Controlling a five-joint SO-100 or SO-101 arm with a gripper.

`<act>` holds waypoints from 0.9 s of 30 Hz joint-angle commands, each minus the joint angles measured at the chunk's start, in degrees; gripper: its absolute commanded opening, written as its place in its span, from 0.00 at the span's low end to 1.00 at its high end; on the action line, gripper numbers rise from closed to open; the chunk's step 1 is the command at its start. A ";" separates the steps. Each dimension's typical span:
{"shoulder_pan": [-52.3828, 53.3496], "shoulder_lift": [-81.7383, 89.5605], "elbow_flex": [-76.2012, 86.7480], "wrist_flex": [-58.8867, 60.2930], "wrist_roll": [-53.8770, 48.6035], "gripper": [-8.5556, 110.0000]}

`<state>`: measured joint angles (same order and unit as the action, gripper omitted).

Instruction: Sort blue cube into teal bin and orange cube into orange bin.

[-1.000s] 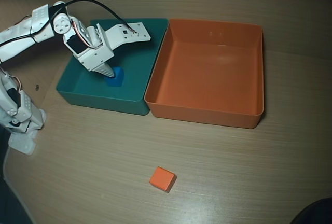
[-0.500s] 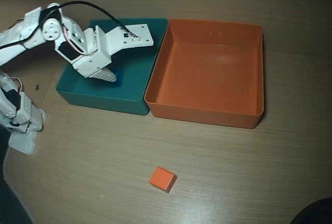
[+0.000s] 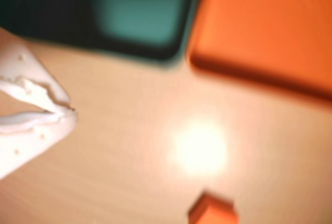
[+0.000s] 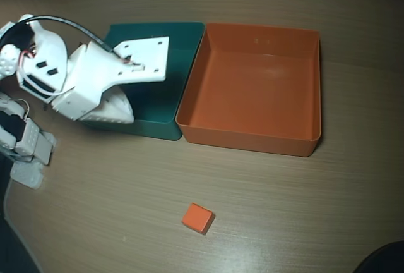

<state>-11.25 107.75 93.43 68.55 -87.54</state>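
Claw [image 4: 129, 116] has risen off the teal bin [image 4: 180, 52], empty and closed.

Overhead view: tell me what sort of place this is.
Probably a hobby or lab tabletop for a sorting exercise: a bare wood-grain table, a small white robot arm, and square teal and orange plastic bins side by side.

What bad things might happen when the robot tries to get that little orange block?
The small orange cube lies turned at an angle on the wooden table, so the claw, which looks shut, might nudge it aside rather than grip it. The large orange plastic tray has upright walls; a low carry might clip its rim. The wrist view is blurry, so aiming could be off.
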 commanded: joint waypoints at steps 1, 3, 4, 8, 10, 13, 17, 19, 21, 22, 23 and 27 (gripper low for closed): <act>3.96 3.08 -3.16 -0.88 0.70 0.05; 6.33 2.46 -6.06 -0.88 0.79 0.05; 7.65 1.67 -7.73 -0.88 0.79 0.05; 11.07 -4.92 -16.00 -0.88 0.79 0.05; 12.39 -9.40 -20.65 -0.88 0.79 0.05; 13.97 -16.79 -28.12 -0.88 0.79 0.05; 16.52 -26.28 -37.71 -0.79 0.79 0.10; 17.93 -30.59 -42.01 -0.79 0.70 0.15; 19.07 -34.45 -45.79 -0.79 0.09 0.22; 19.51 -36.30 -47.46 -0.79 -0.18 0.25; 19.95 -38.06 -49.04 -0.79 -0.26 0.29; 21.53 -44.47 -53.96 -0.79 -0.26 0.38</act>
<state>9.40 63.63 45.53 68.55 -87.54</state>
